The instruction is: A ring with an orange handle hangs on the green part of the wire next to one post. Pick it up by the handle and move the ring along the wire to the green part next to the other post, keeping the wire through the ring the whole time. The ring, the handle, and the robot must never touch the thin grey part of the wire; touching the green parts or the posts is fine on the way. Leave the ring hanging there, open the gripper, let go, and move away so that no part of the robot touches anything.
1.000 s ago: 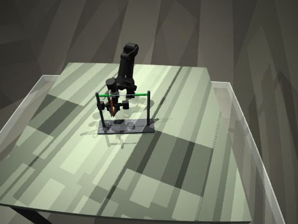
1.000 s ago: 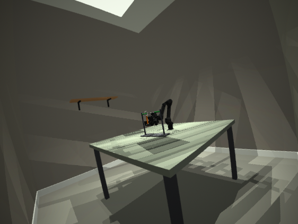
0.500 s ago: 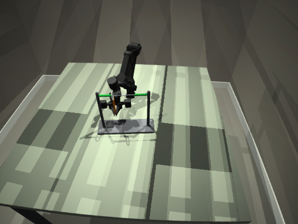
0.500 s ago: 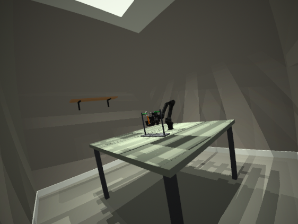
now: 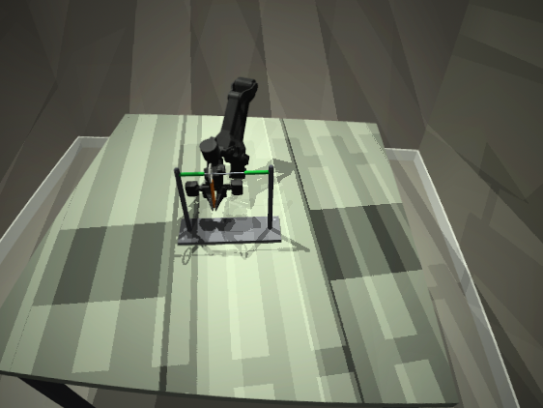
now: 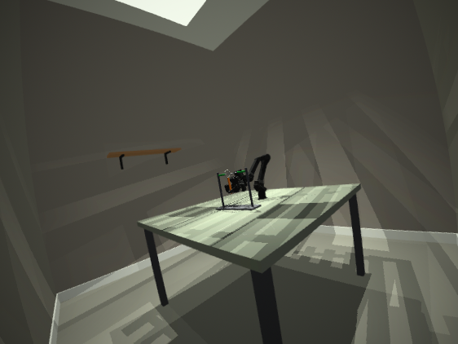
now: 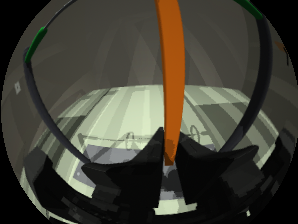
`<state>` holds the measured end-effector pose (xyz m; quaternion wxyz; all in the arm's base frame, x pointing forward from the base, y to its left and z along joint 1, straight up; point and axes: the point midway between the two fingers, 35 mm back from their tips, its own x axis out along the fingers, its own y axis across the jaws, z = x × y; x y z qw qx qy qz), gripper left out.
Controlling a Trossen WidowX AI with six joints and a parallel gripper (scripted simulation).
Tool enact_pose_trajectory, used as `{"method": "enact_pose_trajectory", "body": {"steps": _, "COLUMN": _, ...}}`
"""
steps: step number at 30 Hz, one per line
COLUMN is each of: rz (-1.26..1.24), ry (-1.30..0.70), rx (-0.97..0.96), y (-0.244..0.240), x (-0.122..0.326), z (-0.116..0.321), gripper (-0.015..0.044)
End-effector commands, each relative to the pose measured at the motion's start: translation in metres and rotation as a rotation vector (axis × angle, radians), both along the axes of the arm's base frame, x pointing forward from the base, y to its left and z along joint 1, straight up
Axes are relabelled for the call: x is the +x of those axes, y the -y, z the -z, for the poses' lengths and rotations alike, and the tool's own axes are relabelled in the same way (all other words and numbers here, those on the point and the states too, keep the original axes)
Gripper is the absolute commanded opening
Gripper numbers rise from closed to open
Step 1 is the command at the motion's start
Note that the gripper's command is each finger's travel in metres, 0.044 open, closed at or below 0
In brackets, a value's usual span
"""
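Note:
The orange handle [image 5: 213, 192] [image 6: 229, 183] [image 7: 172, 75] hangs below its thin ring [image 5: 210, 167] [image 6: 227, 170]. My gripper [image 5: 214, 208] [image 7: 165, 129] is shut on the handle's lower end. In the top view the ring is nearly edge-on around the wire, near the inner end of the left green part [image 5: 190, 174] [image 7: 36, 45]. Whether it touches the wire cannot be told. The thin grey part [image 5: 229, 173] [image 7: 57, 12] runs on to the right green part [image 5: 256, 171] [image 6: 241, 171]. The ring is out of the wrist view.
The left post [image 5: 183, 203] [image 6: 220, 191] and right post [image 5: 271, 200] [image 6: 248, 187] [image 7: 262, 75] rise from a dark base plate [image 5: 232, 237] on the table [image 5: 242, 300] [image 6: 195, 228]. The arm [image 5: 235, 113] reaches in from behind the wire. Striped shadows cover the table.

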<state>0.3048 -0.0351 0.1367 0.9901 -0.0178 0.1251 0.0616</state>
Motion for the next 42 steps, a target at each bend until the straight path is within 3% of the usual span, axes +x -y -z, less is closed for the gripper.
{"method": "enact_pose_trajectory", "body": {"steps": 1, "rz": 0.0, "ry": -0.002, "rx": -0.008, "y": -0.003, "x": -0.001, "z": 0.001, "gripper": -0.015}}
{"method": "enact_pose_trajectory", "body": {"steps": 42, "rz": -0.006, "ry": -0.007, "rx": 0.028, "y": -0.047, "x": -0.006, "z": 0.003, "gripper": -0.015}}
